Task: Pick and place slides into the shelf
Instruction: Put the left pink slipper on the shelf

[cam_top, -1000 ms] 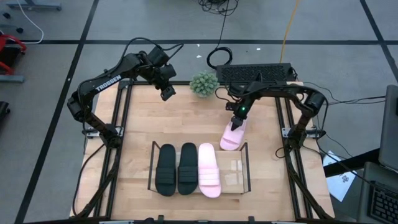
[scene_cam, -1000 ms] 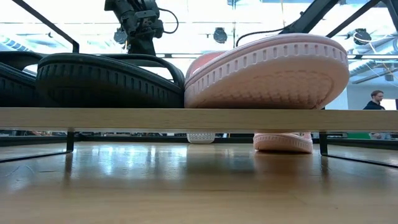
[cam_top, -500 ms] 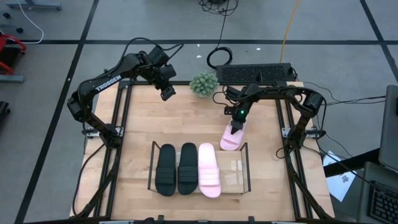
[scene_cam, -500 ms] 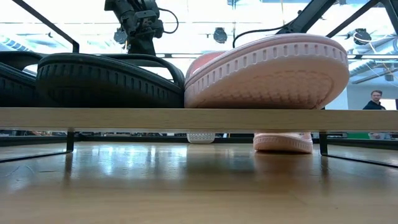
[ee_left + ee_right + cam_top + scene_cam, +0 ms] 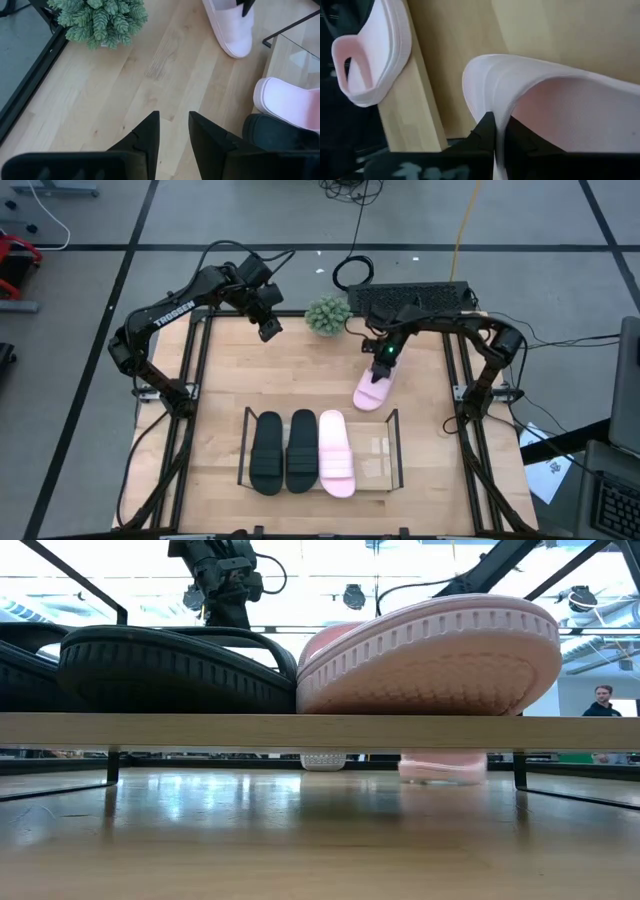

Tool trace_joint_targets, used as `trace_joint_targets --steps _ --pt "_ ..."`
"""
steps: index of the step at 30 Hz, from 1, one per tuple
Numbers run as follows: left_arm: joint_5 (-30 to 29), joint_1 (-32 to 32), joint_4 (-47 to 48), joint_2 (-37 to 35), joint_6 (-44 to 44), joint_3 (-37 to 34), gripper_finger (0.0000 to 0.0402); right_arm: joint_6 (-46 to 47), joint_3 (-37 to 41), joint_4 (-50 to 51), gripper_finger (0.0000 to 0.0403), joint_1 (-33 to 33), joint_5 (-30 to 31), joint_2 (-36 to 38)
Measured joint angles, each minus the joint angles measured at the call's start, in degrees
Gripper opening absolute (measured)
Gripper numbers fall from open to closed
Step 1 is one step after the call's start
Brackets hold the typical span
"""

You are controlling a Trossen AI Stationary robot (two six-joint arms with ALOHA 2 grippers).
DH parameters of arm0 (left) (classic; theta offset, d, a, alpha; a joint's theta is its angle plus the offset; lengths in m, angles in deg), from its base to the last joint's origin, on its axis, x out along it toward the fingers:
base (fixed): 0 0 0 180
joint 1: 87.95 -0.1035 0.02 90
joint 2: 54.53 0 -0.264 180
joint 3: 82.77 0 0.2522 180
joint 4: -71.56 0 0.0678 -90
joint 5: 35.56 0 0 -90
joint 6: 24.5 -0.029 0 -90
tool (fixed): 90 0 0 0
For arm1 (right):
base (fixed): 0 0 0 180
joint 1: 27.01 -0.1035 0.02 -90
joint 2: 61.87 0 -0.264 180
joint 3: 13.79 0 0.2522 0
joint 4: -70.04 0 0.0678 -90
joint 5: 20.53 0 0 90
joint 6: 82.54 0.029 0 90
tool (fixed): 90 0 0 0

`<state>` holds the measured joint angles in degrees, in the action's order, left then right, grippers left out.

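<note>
A pale pink slide (image 5: pixel 371 389) lies on the wood table just beyond the shelf (image 5: pixel 396 442), with my right gripper (image 5: pixel 386 364) shut on it near its middle. It shows low and blurred in the low view (image 5: pixel 443 767). On the shelf sit two black slides (image 5: pixel 284 451) and a pink slide (image 5: pixel 337 453), soles down, side by side. My left gripper (image 5: pixel 174 131) hangs open over bare wood at the table's far left (image 5: pixel 268 329), holding nothing. My right gripper pinches the pink slide's wide strap at its edge (image 5: pixel 492 107) between its two fingers, one finger under the strap and one outside. The fingers come from above, pointing down. Whether the slide's near end (image 5: pixel 364 403) still touches the table, I cannot tell.
A small green potted plant (image 5: pixel 328 314) stands at the table's far edge, with a black device (image 5: pixel 412 298) beside it. The shelf's right part (image 5: pixel 376 457) is bare. Dark metal frame rails run along the table's left and right sides.
My right gripper has hardly moved. The pink slide has shifted only a little, away from the shelf and slightly toward the left.
</note>
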<state>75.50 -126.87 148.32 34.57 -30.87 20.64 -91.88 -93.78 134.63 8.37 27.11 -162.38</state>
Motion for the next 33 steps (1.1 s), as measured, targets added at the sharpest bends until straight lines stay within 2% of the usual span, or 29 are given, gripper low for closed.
trace_joint_targets --steps 3,13,17,20,25,33 --pt "0.0 0.0 0.0 0.0 0.4 0.0 0.0104 -3.5 -4.7 6.0 0.0004 0.7 2.6 0.6" --pt "-0.1 0.0 0.0 0.0 0.8 0.0 0.0104 -7.6 -23.9 24.0 0.0002 -0.8 1.7 0.7" --pt "-0.2 0.0 0.0 0.0 0.9 0.0 0.0104 -8.3 -29.9 29.2 0.0001 -3.1 -2.5 0.7" --pt "-0.2 0.0 0.0 0.0 0.7 0.0 0.0104 -8.0 -32.6 31.6 0.0001 -6.6 -5.8 0.7" --pt "-0.2 0.0 -0.1 0.0 0.6 0.0 0.0104 -8.1 -33.8 34.8 0.0001 -14.9 -6.1 0.7" --pt "-0.2 0.0 -0.3 0.0 0.7 0.0 0.0104 -6.6 -33.8 31.7 0.0000 -27.4 -7.5 0.1"
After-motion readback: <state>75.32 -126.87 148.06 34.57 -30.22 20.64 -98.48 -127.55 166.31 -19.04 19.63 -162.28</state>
